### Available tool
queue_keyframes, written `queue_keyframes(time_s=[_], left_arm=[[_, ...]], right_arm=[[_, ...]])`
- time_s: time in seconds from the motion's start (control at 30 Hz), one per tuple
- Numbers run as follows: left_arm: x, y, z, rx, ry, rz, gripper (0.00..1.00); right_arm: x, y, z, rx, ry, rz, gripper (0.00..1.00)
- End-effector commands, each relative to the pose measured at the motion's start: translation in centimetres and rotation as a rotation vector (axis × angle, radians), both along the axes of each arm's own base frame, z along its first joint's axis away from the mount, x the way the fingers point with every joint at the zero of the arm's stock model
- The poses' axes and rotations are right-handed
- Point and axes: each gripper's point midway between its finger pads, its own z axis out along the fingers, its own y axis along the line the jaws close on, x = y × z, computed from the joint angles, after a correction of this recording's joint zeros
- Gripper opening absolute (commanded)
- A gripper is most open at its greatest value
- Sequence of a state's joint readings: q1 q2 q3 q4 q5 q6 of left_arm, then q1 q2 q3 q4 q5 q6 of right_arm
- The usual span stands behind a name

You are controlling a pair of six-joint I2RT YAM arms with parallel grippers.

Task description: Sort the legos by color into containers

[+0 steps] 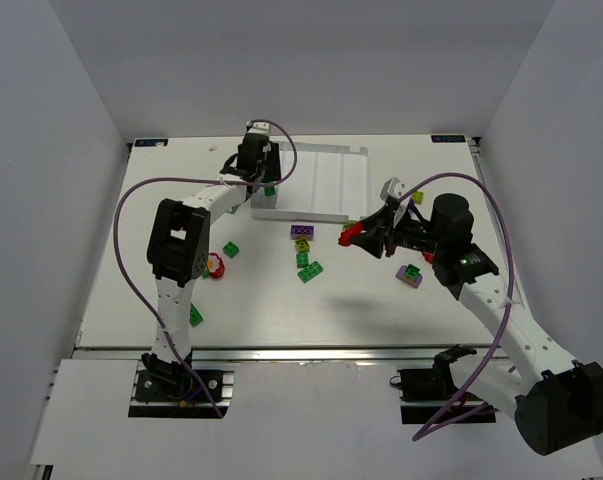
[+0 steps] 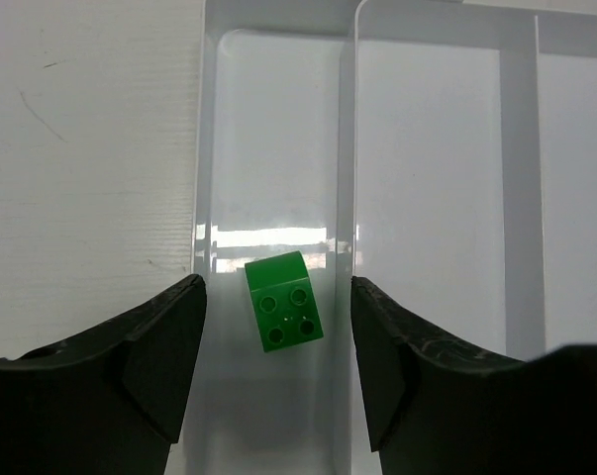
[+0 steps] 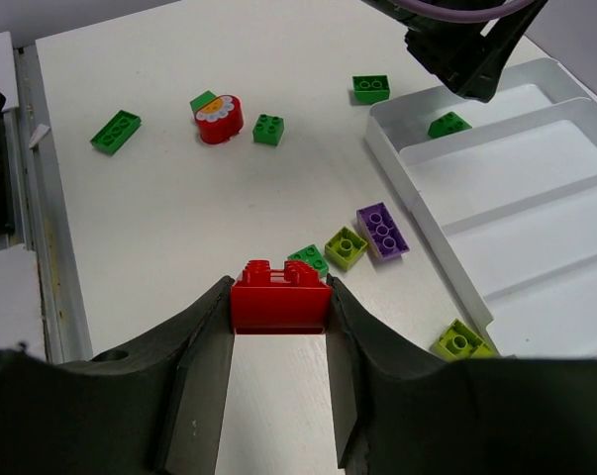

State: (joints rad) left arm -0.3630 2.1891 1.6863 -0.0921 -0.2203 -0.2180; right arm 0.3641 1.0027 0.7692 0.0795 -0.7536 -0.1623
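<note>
A green lego [image 2: 283, 315] lies loose in the leftmost compartment of the white tray [image 2: 348, 148], and shows as a green spot [image 1: 270, 190] from above. My left gripper [image 2: 278, 336] hangs open over it, with a gap on each side of the brick. To the right of the tray [image 1: 331, 170], my right gripper [image 1: 353, 237] is shut on a red lego [image 3: 278, 297] held above the table. The other compartments [image 3: 516, 198] hold nothing that shows.
Loose legos lie in front of the tray: a purple [image 1: 302, 231], a yellow-green [image 1: 302, 244], two green [image 1: 308, 267], another green [image 1: 231, 249], a red flower piece [image 1: 216, 265]. One green [image 1: 195, 316] lies near the left arm. A purple-green piece [image 1: 410, 275] sits under the right arm.
</note>
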Motion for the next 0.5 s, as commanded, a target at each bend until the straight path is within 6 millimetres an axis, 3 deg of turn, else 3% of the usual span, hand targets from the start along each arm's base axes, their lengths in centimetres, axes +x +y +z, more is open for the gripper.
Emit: queue_keyframes(time_s=[0.0,0.07,0.2,0.23,0.3,0.33,0.4,0.43,0.47], left_arm=[[0.1,-0.3,5.3,-0.021,-0.072,-0.022,0.70],[-0.4,-0.7,6.4,-0.038,-0.072,-0.049,0.71],[-3.7,-2.3,8.5,-0.129,-0.027,-0.157,0.72],[-4.6,-2.3,10.2,-0.148,-0.032,-0.168,0.72],[-7.2,-2.6,9.4,-0.173,0.037,-0.213,0.75],[-8.7,-2.2,11.7,-0.190,-0.003,-0.222,0.77],[-10.2,-1.7,13.6,-0.243,-0.078,-0.217,0.79],[-12.2,-1.0,10.7,-0.243,-0.043,-0.205,0.81],[-13.0,-0.9,15.2,-0.308,-0.193,-0.220,0.81]], right_arm=[[0.6,-0.1,0.8,0.005,-0.059,-0.020,0.00],[0.8,-0.2,0.7,-0.002,-0.054,-0.025,0.00],[2.3,-0.2,-0.4,-0.031,-0.022,-0.070,0.00],[2.7,-0.1,-0.7,-0.041,-0.014,-0.087,0.00],[4.5,0.3,-1.6,-0.083,0.009,-0.148,0.00],[5.2,0.6,-1.7,-0.097,0.010,-0.163,0.00],[7.1,1.8,-2.5,-0.137,0.018,-0.177,0.00],[7.9,2.1,-2.8,-0.155,0.017,-0.180,0.00],[8.6,2.6,-2.9,-0.168,0.019,-0.176,0.00]])
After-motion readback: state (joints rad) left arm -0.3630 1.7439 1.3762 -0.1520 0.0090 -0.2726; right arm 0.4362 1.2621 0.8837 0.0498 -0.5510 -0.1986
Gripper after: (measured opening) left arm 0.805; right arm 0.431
